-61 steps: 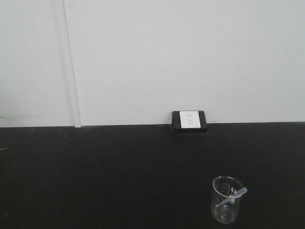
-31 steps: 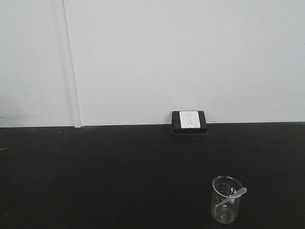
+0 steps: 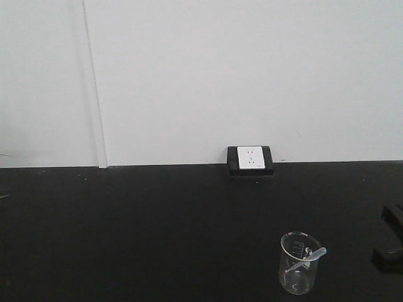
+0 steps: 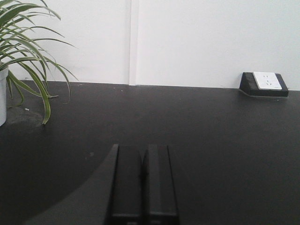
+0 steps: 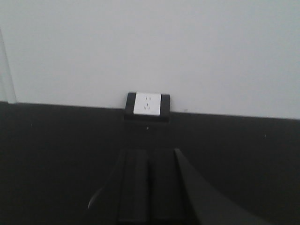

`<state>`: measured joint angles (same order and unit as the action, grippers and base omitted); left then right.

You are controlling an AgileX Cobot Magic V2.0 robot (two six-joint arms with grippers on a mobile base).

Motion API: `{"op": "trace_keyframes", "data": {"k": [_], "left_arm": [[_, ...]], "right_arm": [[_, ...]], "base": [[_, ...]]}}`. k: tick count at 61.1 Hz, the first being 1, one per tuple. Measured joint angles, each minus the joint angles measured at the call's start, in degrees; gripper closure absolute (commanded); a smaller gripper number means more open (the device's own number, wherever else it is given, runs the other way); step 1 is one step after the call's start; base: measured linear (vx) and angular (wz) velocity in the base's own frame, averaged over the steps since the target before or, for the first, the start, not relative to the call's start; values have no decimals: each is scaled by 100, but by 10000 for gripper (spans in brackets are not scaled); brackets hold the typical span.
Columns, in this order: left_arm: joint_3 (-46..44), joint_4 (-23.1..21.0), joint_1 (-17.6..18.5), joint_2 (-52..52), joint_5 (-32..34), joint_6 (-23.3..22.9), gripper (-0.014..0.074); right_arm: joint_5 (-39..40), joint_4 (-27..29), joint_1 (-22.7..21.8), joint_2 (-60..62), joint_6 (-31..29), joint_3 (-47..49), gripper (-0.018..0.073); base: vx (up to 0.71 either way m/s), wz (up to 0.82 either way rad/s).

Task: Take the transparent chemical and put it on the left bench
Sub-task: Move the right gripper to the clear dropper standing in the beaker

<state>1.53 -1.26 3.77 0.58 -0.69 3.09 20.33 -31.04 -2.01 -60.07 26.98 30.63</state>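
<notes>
Where the matte black worktop [image 3: 157,233] meets the white wall [image 3: 220,75], its back edge runs straight across, broken only by a white wall socket in a black housing [image 3: 250,158], and wide black surface lies ahead of both claws. The left claw [image 4: 143,150] has its two black fingers pressed flat together, gripping nothing; a green long-leaved plant [image 4: 23,51] in a white pot [image 4: 2,96] stands off to its left, the socket far to its right. The right claw [image 5: 149,152] is likewise closed on nothing, pointing at the socket straight ahead. The slim clear plastic dropper pipette [image 3: 306,259] leans tilted inside a clear glass beaker [image 3: 296,280], its upper end over the rim. In the front view the beaker stands to the left of the right claw, apart from it.
</notes>
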Motion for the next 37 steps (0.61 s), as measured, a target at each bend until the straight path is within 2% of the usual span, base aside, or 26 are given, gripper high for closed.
{"op": "trace_keyframes", "data": {"k": [22, 37], "left_arm": [[0, 0, 0, 0, 0, 0, 600], [0, 0, 0, 0, 0, 0, 600]], "right_arm": [[374, 0, 0, -1367, 24, 10, 130], [1633, -529, 0, -2316, -149, 10, 110]], "base": [[0, 0], [0, 0]]}}
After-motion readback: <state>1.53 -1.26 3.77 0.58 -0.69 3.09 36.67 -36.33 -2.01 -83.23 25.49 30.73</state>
